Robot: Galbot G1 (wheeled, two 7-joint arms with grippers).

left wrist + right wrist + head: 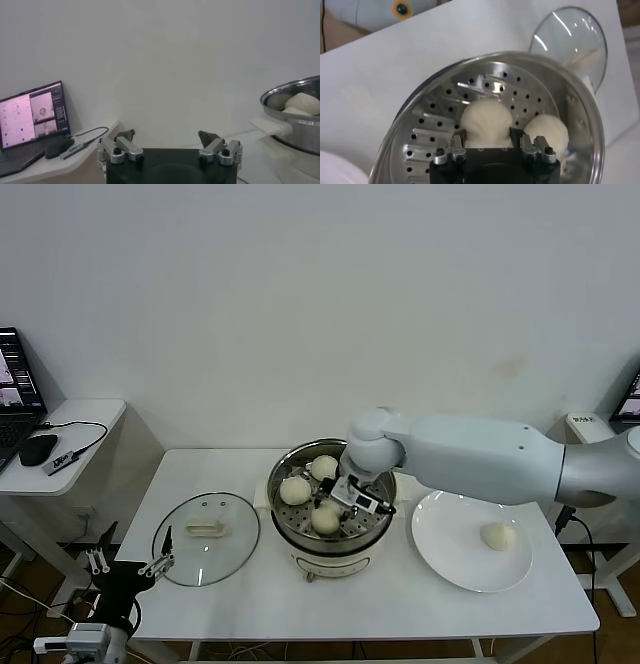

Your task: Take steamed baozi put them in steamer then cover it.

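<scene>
The steamer [372,534] stands mid-table with three steamed baozi on its perforated tray [520,95]. My right gripper [339,504] reaches into it and is shut on the front baozi [325,521], its fingers pressing both sides of that bun [486,120]. A second baozi [547,131] lies right beside it; the third sits further back [294,489] [323,467]. One more baozi [497,536] rests on the white plate [450,559]. The glass cover [206,537] lies flat on the table left of the steamer. My left gripper [128,561] hangs open and empty off the table's left front corner.
A side desk [85,419] at the left carries a laptop [32,117], a mouse [38,449] and a cable. The steamer's rim and cream handle [272,127] show far off in the left wrist view. A white wall backs the table.
</scene>
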